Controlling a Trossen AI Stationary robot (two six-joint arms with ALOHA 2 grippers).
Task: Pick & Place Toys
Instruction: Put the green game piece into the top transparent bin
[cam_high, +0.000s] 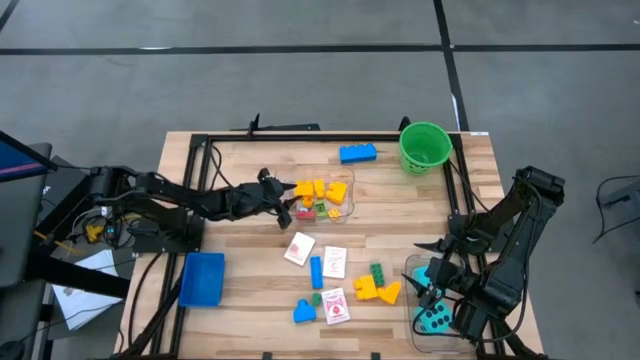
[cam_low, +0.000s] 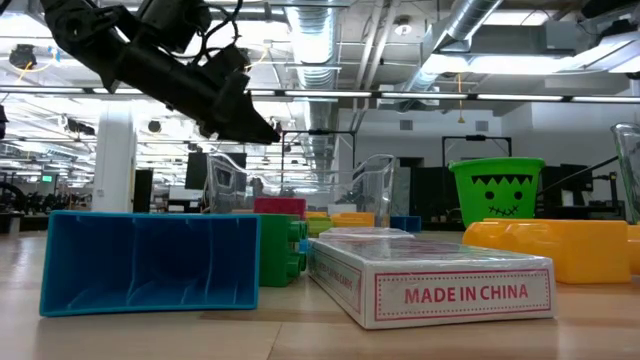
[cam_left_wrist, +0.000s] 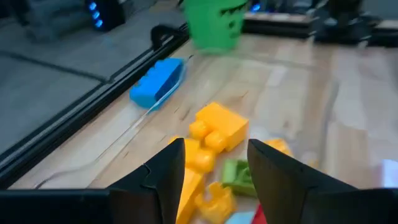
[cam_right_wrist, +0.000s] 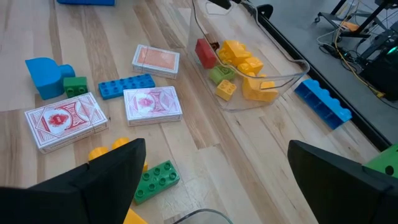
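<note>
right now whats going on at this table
A two-armed robot is sorting toys into clear tubs. The left gripper hangs open over the clear tub near the middle of the table, which already holds yellow, green and red bricks. The right gripper is open and empty above a second tub at the right edge, with teal dice in it. Picture cards, a few bricks, a long blue brick, a green bucket and a blue tray lie on the table.
</note>
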